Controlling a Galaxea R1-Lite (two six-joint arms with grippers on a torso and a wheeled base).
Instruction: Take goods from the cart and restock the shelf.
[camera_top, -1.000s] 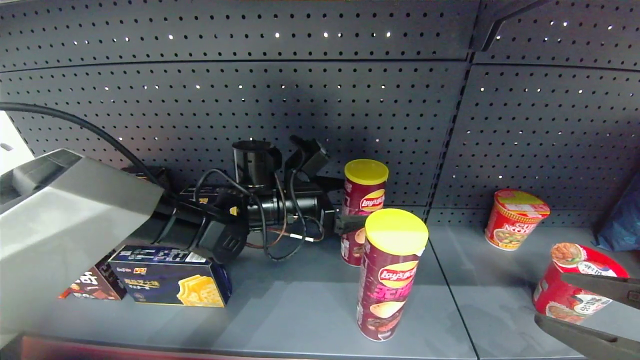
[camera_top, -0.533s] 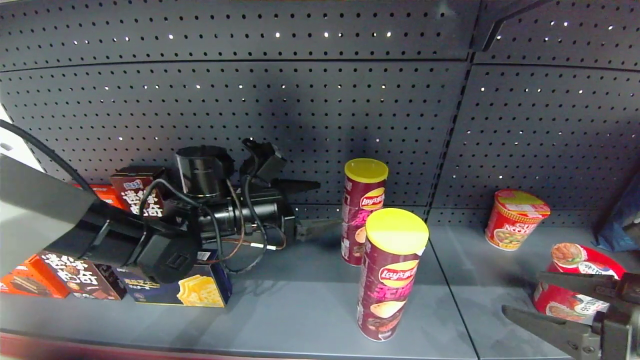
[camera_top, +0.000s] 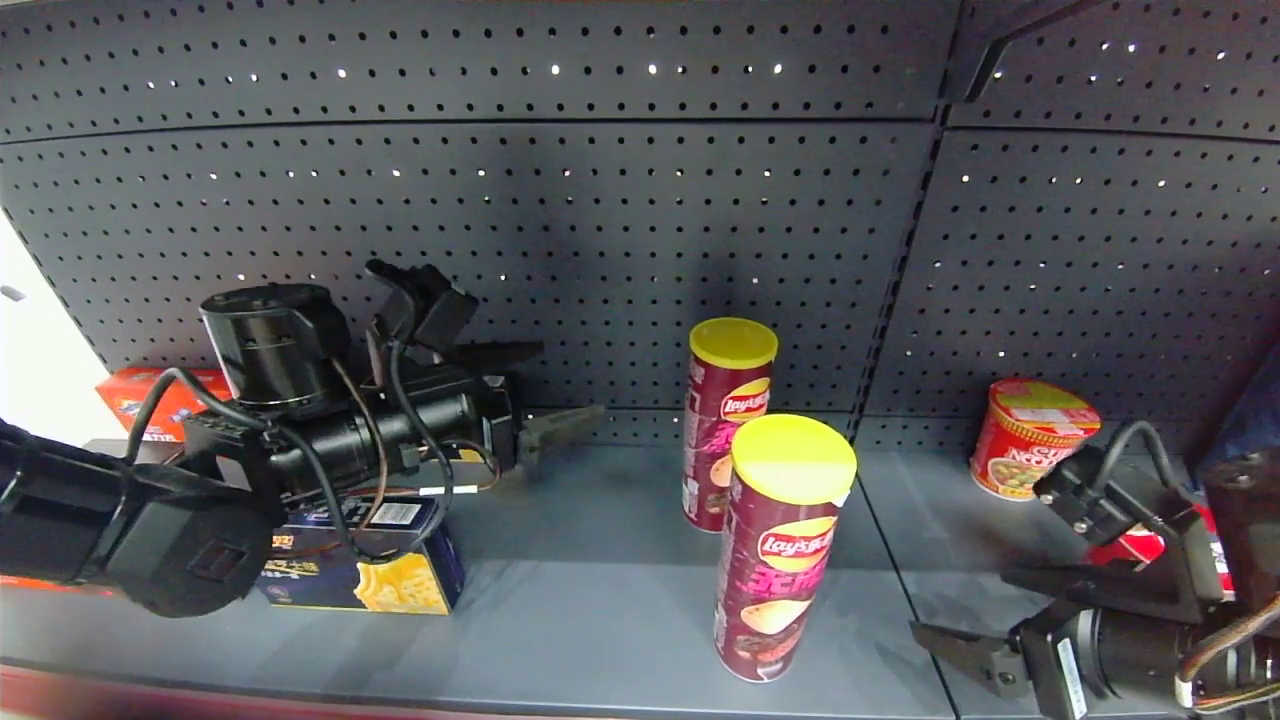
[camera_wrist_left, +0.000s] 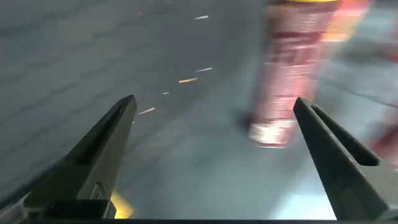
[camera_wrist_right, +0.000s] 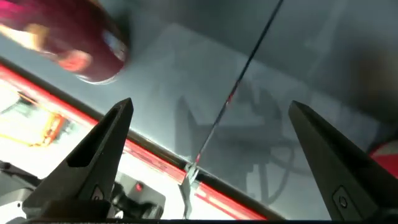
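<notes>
Both grippers empty at the shelf, two chip cans standing between them.

The left gripper (camera_top: 572, 382) hangs over the left part of the shelf (camera_top: 600, 600), beyond the blue cracker box (camera_top: 400, 580), with its jaws apart and aimed right. Bare shelf lies between its tips and the far can (camera_top: 728, 420), which stands upright near the pegboard wall (camera_top: 600, 200). The near can (camera_top: 785, 545) stands upright just in front of the far can, close to the shelf's front edge. The right gripper (camera_top: 960, 605) sits low at the near right, jaws spread wide, just right of the near can and not touching it. In the right wrist view the red front lip (camera_wrist_right: 155, 155) runs beneath its jaws. A cup of noodles (camera_top: 1030, 435) stands at the far right.
</notes>
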